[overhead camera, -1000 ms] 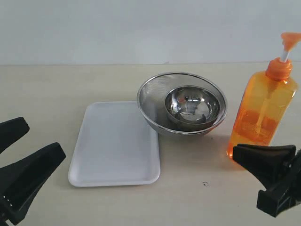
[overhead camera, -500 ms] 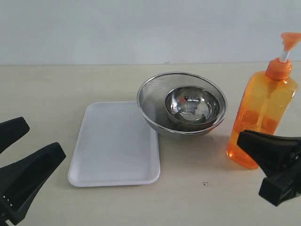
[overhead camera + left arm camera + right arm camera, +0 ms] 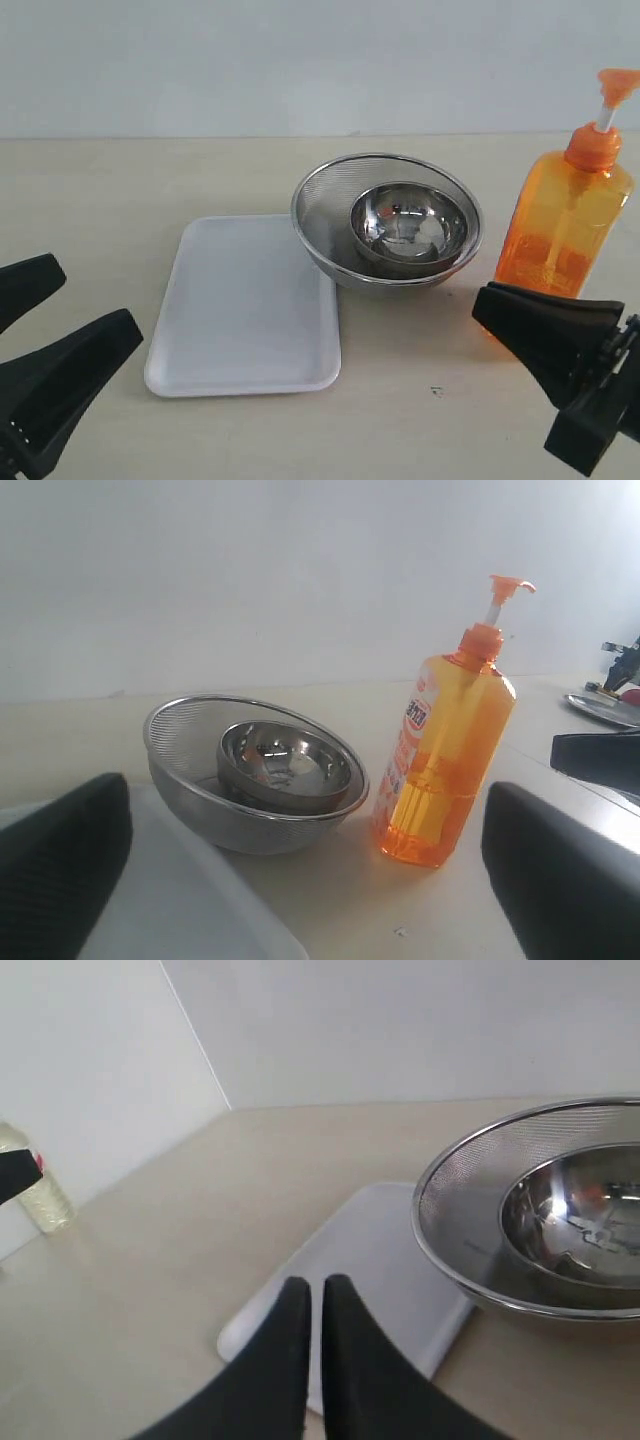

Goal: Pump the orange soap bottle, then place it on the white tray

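Observation:
The orange soap bottle [image 3: 565, 225] stands upright at the table's right, with its pump head on a white stem; the left wrist view shows its printed label [image 3: 445, 770]. The white tray [image 3: 245, 305] lies flat left of centre, with nothing on it. My right gripper [image 3: 490, 308] is shut on nothing. It hovers just in front of the bottle's base, and its tips [image 3: 317, 1282] point over the tray [image 3: 380, 1250]. My left gripper [image 3: 90, 297] is open at the near left, beside the tray, its two fingers [image 3: 65, 870] spread wide and nothing between them.
A steel mesh bowl [image 3: 320, 215] with a smaller steel bowl [image 3: 410, 225] inside it sits between the tray and the bottle, touching the tray's far right corner. A pale wall runs behind the table. A small clear bottle [image 3: 30, 1195] stands far off to one side.
My right gripper, still shut, has shifted a little left and higher in front of the bottle's base. The left gripper dropped very slightly. Bottle, tray and bowls have not moved.

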Available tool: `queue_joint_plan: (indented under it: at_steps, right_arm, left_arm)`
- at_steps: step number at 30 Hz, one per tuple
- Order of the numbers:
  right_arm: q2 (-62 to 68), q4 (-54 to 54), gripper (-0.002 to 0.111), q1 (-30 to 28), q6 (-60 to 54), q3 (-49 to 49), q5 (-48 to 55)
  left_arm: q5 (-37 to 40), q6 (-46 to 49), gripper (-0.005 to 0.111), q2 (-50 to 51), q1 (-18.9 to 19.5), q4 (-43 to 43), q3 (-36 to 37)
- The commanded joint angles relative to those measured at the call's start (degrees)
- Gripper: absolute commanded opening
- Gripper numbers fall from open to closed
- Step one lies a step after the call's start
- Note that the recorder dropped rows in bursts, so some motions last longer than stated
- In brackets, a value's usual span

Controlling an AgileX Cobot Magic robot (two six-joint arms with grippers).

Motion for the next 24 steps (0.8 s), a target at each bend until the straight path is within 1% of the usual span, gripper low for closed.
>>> queue_joint_plan:
  at_steps: [1, 11, 16, 18, 21, 24]
  right_arm:
    - [0.0, 0.8, 0.0, 0.1, -0.6, 0.3, -0.7]
    - [0.0, 2.8, 0.0, 0.1, 6.5, 0.3, -0.3]
    - [0.0, 3.1, 0.0, 0.1, 6.7, -0.3, 0.8]
    - [0.0, 3.1, 0.0, 0.1, 5.8, -2.6, 6.3]
    - [0.0, 3.7, 0.0, 0.1, 2.0, -6.6, 19.8]
    - [-0.1, 7.7, 0.0, 0.1, -3.5, -9.7, 28.9]
  left_arm:
    - [0.3, -0.5, 0.088, -0.2, 0.0, -0.6, 0.3]
    - [0.3, -0.5, 0.088, -0.2, 0.0, -0.6, 0.3]
    - [0.3, -0.5, 0.088, -0.2, 0.0, -0.6, 0.3]
    - [0.3, -0.5, 0.088, -0.2, 0.0, -0.6, 0.3]
    - [0.3, -0.5, 0.088, -0.2, 0.0, -0.6, 0.3]
    - [0.3, -0.5, 0.088, -0.2, 0.0, -0.6, 0.3]
